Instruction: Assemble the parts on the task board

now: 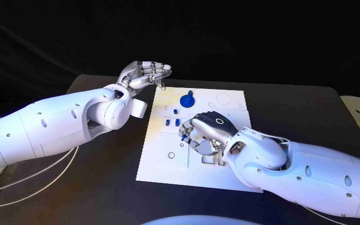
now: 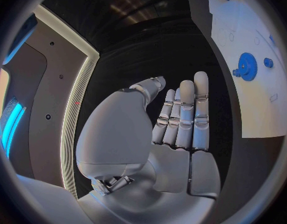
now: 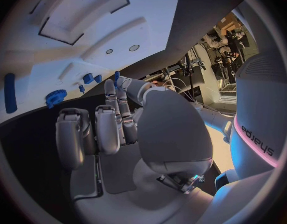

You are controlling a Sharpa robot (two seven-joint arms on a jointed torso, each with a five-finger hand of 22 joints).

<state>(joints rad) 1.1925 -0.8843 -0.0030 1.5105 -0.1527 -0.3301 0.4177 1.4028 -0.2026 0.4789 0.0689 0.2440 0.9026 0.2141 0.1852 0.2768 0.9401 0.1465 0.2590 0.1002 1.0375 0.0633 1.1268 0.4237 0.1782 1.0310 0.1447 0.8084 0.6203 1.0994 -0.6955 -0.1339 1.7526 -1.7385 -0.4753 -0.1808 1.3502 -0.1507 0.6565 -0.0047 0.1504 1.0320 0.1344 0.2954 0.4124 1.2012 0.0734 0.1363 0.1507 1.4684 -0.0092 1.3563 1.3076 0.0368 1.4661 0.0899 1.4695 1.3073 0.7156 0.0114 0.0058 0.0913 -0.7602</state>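
The white task board (image 1: 225, 175) lies in the middle of the black surface (image 1: 315, 105), a bit turned. On it, near its upper middle in the head view, sits a big blue gear (image 1: 187, 100) with a small blue piece (image 1: 191, 92) just above it. A little lower and to the left stand a few small blue pegs (image 1: 176, 112) and short blue bars (image 1: 166, 123). The board also has small round holes (image 1: 171, 155) and shaped dips in it, some near its upper right corner and one round hole at its lower left.

The left robot hand (image 1: 147, 74) is at the upper left of the board, off its edge and above the dark surface. Its fingers are curled in toward the thumb, and I see nothing in them. In the left wrist view the same hand (image 2: 181, 119) has its fingers side by side and pointing up, with the thumb bent in beside them. The blue gear (image 2: 246, 66) shows far off on the board in that view.

The right robot hand (image 1: 204, 131) is over the middle of the board, palm down, fingers bent down toward the board. It is just right of the blue bars. In the right wrist view its fingers (image 3: 109, 129) are curled. It holds a small blue part between its thumb and fingertips.
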